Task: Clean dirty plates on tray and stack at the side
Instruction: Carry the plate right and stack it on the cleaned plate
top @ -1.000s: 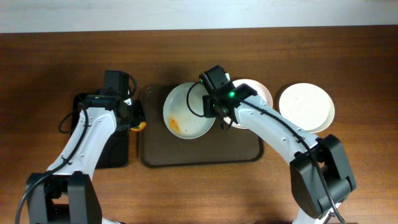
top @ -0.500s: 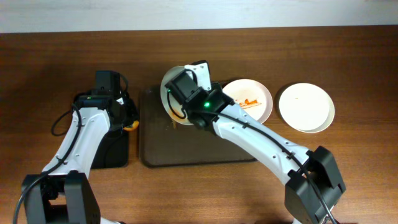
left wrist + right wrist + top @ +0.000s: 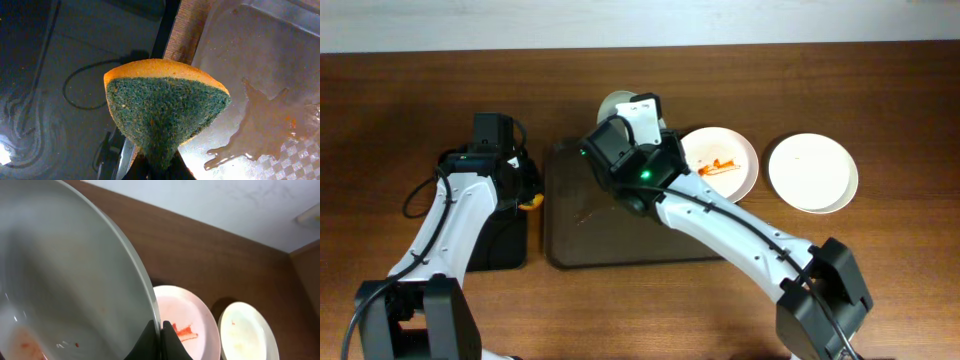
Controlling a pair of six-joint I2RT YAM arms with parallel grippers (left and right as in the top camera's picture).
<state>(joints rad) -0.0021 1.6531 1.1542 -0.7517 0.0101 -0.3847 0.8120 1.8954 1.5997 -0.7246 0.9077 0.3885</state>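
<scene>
While the left tool (image 3: 155, 171) pinches a sponge (image 3: 165, 115), the right tool (image 3: 161, 329) pinches a tilted plate (image 3: 70, 280) near the tray (image 3: 620, 245)

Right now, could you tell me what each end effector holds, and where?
Right end effector: a plate, by its rim. Left end effector: a sponge, by its narrow bottom end.

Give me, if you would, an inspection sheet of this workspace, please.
Surface: brown wooden table; sauce puddle on the tray.
Job's things: lifted plate, tilted, sauce-flecked; smeared plate at the tray's corner; plain plate on the table.
Clutter: black tray.
Grippers: right gripper pinches the lifted plate's rim; left gripper holds a sponge.
Cables: black cable beside the left arm.
Surroundings: pale wall.
</scene>
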